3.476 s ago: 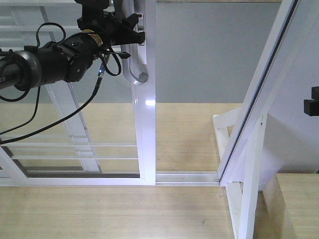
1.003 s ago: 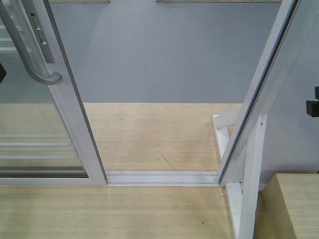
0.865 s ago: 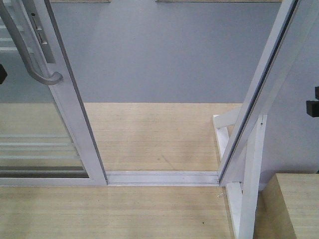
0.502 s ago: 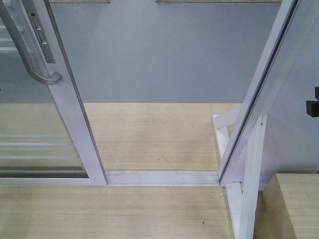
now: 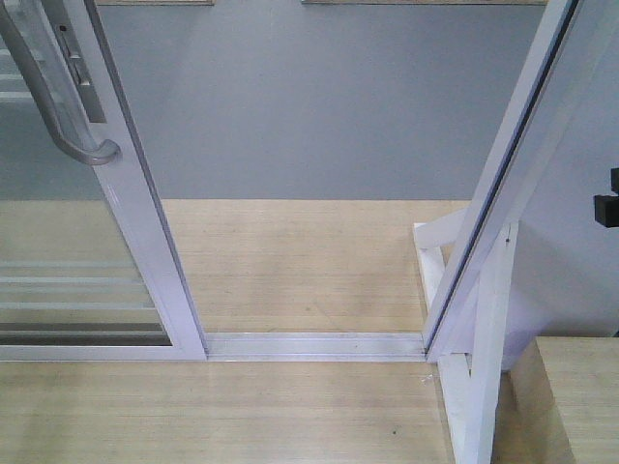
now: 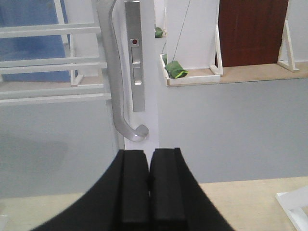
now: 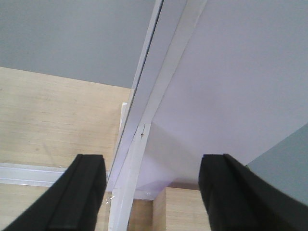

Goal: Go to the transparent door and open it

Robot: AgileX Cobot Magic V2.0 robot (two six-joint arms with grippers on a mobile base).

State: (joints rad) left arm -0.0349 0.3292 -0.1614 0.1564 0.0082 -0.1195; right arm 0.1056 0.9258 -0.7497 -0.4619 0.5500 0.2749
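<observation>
The transparent door [image 5: 145,242] stands at the far left of the front view, slid aside, with an open gap to its right. Its curved silvery handle [image 5: 58,97] is on the white upright. In the left wrist view the handle [image 6: 115,86] and upright [image 6: 149,96] face me. My left gripper [image 6: 149,155] is shut and empty, below the handle's lower end and apart from it. It is out of the front view. My right gripper [image 7: 153,159] is open and empty, by the white door-frame post [image 7: 144,120].
The floor track [image 5: 314,343] crosses the gap. The door-frame post [image 5: 503,193] leans across the right. A wooden box [image 5: 575,396] sits at bottom right. A black part of my right arm [image 5: 607,205] shows at the right edge. A lock plate [image 6: 134,57] sits beside the handle.
3.5 s ago my left gripper held the handle with the door near the middle; the door now stands far left. In the last second the left gripper's black tip left the front view.
</observation>
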